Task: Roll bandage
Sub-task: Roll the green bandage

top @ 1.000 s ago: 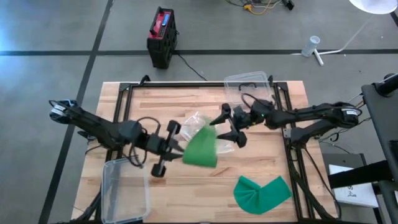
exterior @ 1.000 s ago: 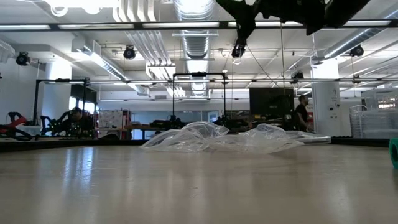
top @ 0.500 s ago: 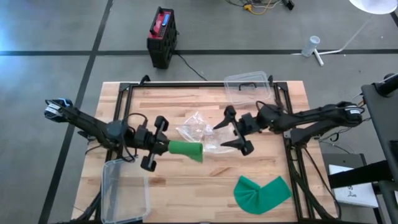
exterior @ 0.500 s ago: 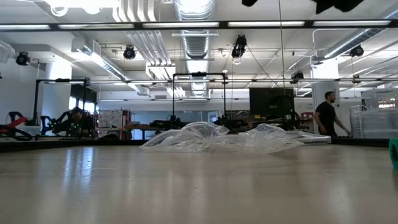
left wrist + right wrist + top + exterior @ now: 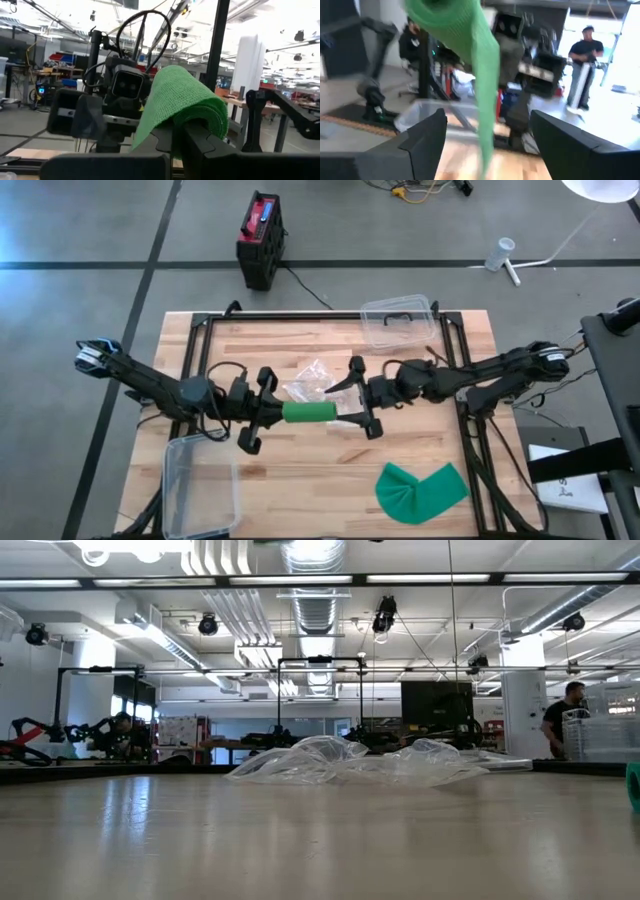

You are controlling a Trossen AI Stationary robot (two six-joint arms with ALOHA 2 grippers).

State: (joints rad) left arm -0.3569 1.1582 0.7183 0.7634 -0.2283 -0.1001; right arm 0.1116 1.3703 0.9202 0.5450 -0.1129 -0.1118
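As seen from above, a spare green bandage (image 5: 422, 490) lies flat at the near edge of the desk (image 5: 300, 470), and a clear tray (image 5: 200, 490) sits at the near left corner. Mid-desk, the left pincer (image 5: 268, 413) is clenched on the green bandage roll (image 5: 308, 413), held off the surface; the right pincer (image 5: 358, 398) stands released around its free end. Judgement: rolling is under way, and next the right pincer must close and feed while the left turns; crumpled plastic wrap (image 5: 312, 380) lies beyond.

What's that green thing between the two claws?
A green bandage, rolled into a tube, spans from the shut left gripper to the open right gripper, seen from above.
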